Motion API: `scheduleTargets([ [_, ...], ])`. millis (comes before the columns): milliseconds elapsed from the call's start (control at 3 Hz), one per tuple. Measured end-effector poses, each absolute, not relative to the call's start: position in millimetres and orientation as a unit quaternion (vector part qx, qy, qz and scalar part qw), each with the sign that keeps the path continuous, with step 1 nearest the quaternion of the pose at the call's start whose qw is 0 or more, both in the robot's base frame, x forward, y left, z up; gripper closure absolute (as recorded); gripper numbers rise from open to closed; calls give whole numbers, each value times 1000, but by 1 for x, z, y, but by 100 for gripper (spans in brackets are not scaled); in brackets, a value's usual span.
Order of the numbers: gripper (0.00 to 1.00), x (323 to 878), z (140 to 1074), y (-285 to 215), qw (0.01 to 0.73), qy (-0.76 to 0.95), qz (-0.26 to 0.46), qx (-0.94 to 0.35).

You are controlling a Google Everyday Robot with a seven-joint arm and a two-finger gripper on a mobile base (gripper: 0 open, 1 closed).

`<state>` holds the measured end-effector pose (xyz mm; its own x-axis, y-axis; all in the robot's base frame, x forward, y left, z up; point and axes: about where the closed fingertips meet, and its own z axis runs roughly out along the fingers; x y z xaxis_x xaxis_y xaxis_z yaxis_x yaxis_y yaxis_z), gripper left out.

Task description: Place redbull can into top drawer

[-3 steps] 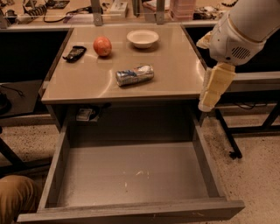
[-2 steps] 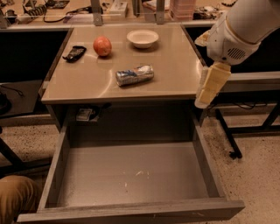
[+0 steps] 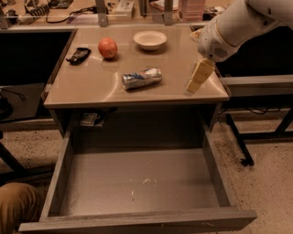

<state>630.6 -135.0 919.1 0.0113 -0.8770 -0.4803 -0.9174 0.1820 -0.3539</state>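
The can [image 3: 142, 78] is lying on its side on the table [image 3: 91, 87], with the drawer [image 3: 137, 183] standing open below it. The tool [image 3: 199, 77] is hanging to the right of the can, apart from it; it is fully open

Apple [image 3: 107, 47]; white bowl [image 3: 150, 39]; black object [image 3: 78, 55]

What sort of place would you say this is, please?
Probably a robotics lab or office: a tan desk with its grey top drawer open, cable-strewn benches behind, the gripper over the desk's right edge.
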Motion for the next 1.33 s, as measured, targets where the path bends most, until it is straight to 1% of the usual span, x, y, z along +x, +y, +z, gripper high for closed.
scheduleTargets([
  [333,0,677,899,-103,312,690,62,-651],
  [667,0,678,898,-102,312,689,62,-651],
  [1333,0,713,889,-56,323,650,91,-682],
])
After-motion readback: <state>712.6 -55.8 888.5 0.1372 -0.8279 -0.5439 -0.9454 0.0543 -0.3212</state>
